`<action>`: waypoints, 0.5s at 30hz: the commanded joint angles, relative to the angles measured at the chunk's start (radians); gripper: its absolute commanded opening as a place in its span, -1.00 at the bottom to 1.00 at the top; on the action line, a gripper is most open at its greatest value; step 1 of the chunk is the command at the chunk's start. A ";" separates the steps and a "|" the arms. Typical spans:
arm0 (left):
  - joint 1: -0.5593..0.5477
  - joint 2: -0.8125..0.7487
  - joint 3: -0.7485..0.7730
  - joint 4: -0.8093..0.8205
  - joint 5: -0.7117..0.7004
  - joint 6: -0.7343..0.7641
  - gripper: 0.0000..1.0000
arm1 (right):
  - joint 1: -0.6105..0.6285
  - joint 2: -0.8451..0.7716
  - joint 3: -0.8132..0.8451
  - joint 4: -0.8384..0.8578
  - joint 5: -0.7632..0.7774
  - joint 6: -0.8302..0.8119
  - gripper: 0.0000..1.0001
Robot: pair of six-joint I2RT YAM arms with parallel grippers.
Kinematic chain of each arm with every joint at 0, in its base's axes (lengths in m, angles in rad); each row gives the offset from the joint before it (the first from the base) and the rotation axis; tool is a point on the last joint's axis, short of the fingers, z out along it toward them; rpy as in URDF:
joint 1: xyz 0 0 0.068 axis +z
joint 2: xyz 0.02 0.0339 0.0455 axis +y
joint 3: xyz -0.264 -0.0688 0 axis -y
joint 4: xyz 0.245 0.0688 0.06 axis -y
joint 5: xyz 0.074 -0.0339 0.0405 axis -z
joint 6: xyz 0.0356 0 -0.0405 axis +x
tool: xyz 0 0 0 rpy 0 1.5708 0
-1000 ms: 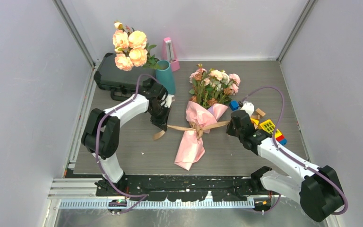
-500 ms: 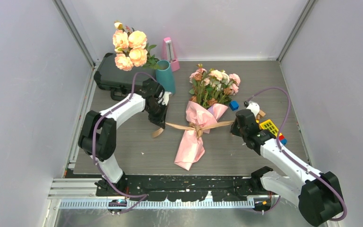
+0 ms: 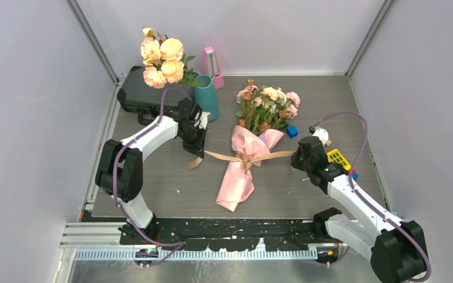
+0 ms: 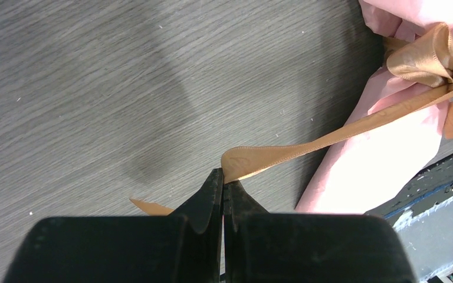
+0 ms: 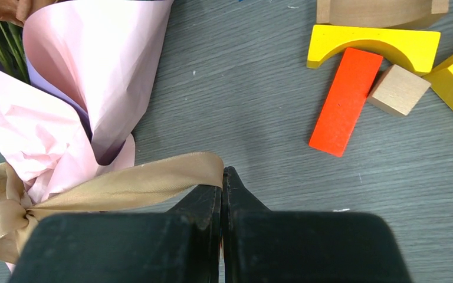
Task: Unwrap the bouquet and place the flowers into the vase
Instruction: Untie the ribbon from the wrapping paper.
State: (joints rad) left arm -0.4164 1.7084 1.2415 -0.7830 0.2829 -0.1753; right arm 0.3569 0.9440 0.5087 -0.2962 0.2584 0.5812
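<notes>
Pink crinkled paper (image 3: 236,178), tan ribbon (image 3: 222,157), teal vase (image 3: 207,98), grey wood-grain table (image 3: 156,180), black fingers (image 4: 208,201)

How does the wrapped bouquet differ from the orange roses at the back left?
The wrapped bouquet lies flat on the table; the orange roses stand upright. The bouquet's blooms are small, pink, cream and brown; the orange roses' are larger. The bouquet wears pink paper tied with ribbon; the orange roses are unwrapped. Both are rose bunches with green leaves.
</notes>
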 commanded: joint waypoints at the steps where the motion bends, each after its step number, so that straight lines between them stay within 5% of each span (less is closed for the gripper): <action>1: 0.016 -0.046 0.024 -0.004 -0.004 0.003 -1.00 | -0.021 -0.037 -0.013 0.001 -0.006 0.013 -0.99; 15: 0.027 -0.058 0.019 0.001 -0.004 -0.001 -1.00 | -0.065 -0.072 -0.009 -0.033 -0.036 0.022 -1.00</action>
State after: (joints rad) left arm -0.4023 1.6955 1.2415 -0.7826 0.2832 -0.1761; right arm 0.3046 0.9089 0.4934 -0.3305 0.2203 0.5865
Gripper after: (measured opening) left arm 0.009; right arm 0.027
